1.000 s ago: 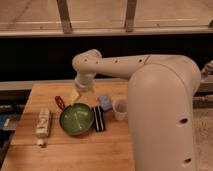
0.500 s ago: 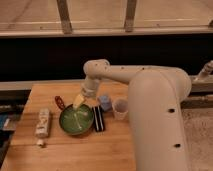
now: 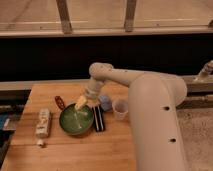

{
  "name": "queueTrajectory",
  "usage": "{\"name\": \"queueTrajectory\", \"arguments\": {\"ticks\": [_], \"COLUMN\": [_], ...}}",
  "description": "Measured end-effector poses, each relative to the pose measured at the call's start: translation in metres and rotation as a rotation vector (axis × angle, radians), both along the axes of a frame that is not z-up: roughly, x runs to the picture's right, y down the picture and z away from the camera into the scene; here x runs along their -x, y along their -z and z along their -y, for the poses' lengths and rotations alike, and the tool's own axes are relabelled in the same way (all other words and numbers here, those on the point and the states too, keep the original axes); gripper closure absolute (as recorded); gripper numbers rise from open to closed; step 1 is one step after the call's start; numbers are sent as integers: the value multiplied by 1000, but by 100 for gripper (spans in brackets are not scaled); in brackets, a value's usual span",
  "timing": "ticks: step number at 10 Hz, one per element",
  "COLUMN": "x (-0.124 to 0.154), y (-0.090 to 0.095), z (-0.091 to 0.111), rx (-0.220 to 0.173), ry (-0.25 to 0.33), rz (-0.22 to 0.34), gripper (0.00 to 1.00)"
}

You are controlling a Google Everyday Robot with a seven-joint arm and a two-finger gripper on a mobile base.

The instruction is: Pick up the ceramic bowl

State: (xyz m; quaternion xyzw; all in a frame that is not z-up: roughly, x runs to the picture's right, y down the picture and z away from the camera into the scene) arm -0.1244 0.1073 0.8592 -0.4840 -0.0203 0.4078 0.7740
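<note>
The ceramic bowl (image 3: pixel 75 120) is a wide, shallow glossy green dish with pale streaks inside, sitting on the wooden table (image 3: pixel 65 150) left of centre. My gripper (image 3: pixel 81 103) hangs from the white arm (image 3: pixel 125 80) just above the bowl's far right rim, its pale fingers pointing down into the bowl.
A small translucent plastic cup (image 3: pixel 120 108) stands right of the bowl, with a blue object (image 3: pixel 105 102) to its left. A black bar (image 3: pixel 99 119) lies against the bowl's right side. A red item (image 3: pixel 59 102) lies behind the bowl. A pale bottle (image 3: pixel 43 123) lies at the left.
The gripper has come down almost straight towards the bowl's far right rim.
</note>
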Motion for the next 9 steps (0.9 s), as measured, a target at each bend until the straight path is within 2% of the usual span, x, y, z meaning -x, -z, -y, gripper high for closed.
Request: {"name": "queueTrajectory", "arguments": {"ticks": [3, 5, 9], "x": [1, 5, 5], "y": [-5, -5, -5], "z": [-12, -18, -18], "rx": [39, 58, 58], "ry": [-10, 7, 8], "rz": [23, 31, 31], "gripper": [20, 20, 20]}}
